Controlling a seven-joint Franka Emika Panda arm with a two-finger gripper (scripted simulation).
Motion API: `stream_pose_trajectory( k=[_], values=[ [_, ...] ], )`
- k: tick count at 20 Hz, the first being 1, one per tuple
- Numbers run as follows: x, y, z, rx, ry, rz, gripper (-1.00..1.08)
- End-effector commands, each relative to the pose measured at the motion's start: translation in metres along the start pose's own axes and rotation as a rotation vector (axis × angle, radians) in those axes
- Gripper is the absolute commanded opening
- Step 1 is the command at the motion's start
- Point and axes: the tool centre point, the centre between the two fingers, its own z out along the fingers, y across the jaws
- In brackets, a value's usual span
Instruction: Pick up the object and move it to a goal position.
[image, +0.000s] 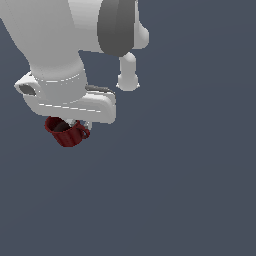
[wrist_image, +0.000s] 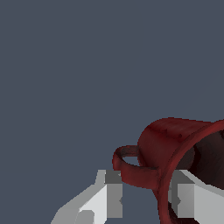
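The object, a small dark red mug (image: 65, 132), hangs tilted just under the white hand in the exterior view, its dark interior facing up and toward that view's left. Its loop handle (image: 84, 133) points to the exterior view's right. In the wrist view the mug (wrist_image: 170, 144) lies on its side, with the handle (wrist_image: 131, 171) and the rim wall between the two white fingers (wrist_image: 111, 194). One finger stands outside by the handle, the other inside the mouth. My gripper (wrist_image: 147, 178) is shut on the mug's wall; in the exterior view the hand hides most of the gripper (image: 75, 124).
The arm's large white links (image: 55, 45) fill the upper part of the exterior view on its left side. A flat, plain dark blue-grey surface (image: 190, 190) lies around everything, with no other objects in view.
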Motion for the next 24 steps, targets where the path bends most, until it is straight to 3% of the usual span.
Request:
stream_pose_trajectory(
  k=[1,11,24],
  values=[
    [0.002,0.008,-0.025,0.000,0.002,0.000,-1.00],
    [0.010,0.028,-0.085,-0.001,0.002,0.000,-1.00],
    [0.014,0.035,-0.107,-0.001,0.002,0.000,-1.00]
  ],
)
